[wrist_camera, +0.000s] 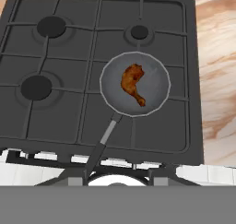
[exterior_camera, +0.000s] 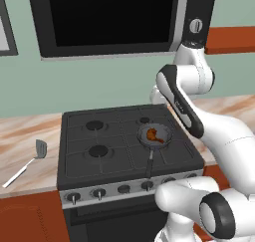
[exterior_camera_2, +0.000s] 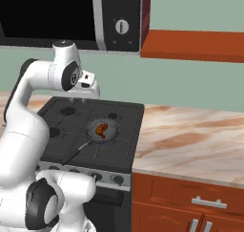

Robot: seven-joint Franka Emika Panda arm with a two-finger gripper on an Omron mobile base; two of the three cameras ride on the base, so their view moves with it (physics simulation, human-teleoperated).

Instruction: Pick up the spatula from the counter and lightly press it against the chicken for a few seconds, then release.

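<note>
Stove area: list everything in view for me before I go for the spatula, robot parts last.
stove: one, black, centre of the scene
counter: marbled beige, both sides of the stove
microwave: one, black, above the stove
pan: one, grey, on the stove's front right burner
chicken: one, brown, in the pan
spatula: one, grey, on the counter left of the stove
arm: one, white, raised over the stove
gripper: one, white, open, above the stove

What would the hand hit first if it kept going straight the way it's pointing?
Probably the frying pan holding the chicken, on the stove below the hand; depth is unclear.
</note>
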